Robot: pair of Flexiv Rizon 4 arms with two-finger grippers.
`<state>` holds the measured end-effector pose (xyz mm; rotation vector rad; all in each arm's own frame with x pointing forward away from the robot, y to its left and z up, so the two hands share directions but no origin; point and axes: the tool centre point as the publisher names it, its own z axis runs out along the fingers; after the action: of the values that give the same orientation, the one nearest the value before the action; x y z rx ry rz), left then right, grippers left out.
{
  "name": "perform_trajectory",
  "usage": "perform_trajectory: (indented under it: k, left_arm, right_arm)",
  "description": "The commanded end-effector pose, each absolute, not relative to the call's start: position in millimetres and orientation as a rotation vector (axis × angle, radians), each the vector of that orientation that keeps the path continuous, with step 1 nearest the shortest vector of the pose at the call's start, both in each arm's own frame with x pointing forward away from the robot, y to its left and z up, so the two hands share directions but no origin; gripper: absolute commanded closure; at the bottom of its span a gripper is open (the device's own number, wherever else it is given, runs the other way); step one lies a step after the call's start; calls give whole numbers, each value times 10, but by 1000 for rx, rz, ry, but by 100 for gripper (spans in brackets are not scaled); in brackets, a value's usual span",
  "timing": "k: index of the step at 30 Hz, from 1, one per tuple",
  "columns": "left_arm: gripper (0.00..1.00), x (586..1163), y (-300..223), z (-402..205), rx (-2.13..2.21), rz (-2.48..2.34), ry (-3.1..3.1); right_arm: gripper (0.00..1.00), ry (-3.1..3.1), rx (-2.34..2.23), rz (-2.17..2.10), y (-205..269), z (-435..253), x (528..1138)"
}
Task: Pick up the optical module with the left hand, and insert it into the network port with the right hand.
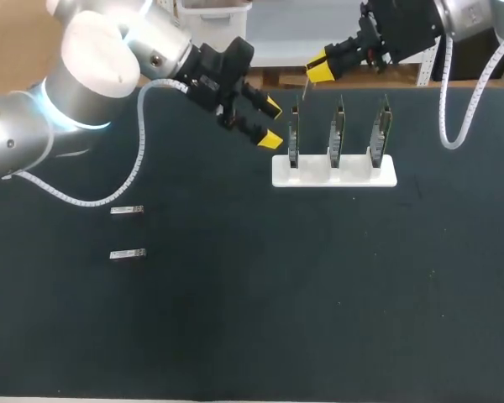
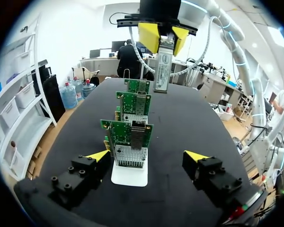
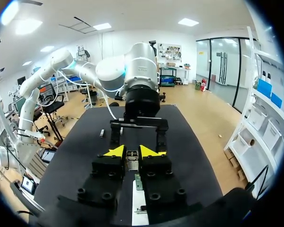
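Your right end effector pinches the module — likely light, stiff, slick — so grip its flat sides; left end effector stands open.

The dark table had two spare pieces lying flat towards its left side, the far silvery module and the near silvery module, apart and roughly parallel. Farther back a white stand held the middle card and the right-hand card upright in its slots.
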<state>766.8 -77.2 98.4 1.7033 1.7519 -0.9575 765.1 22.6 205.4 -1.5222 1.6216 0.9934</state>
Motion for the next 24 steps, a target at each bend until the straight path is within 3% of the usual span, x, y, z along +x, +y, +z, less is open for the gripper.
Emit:
perform_trajectory:
  k: [1,24]
  left_arm:
    - [0,7684,-779,981,1713,-961,1750]
    - [0,7646,-788,979,1712,-943,1762]
  right_arm:
    - [100,1625,-1523,989,229,2061,7646]
    - [100,1620,-1526,993,248,2060,7613]
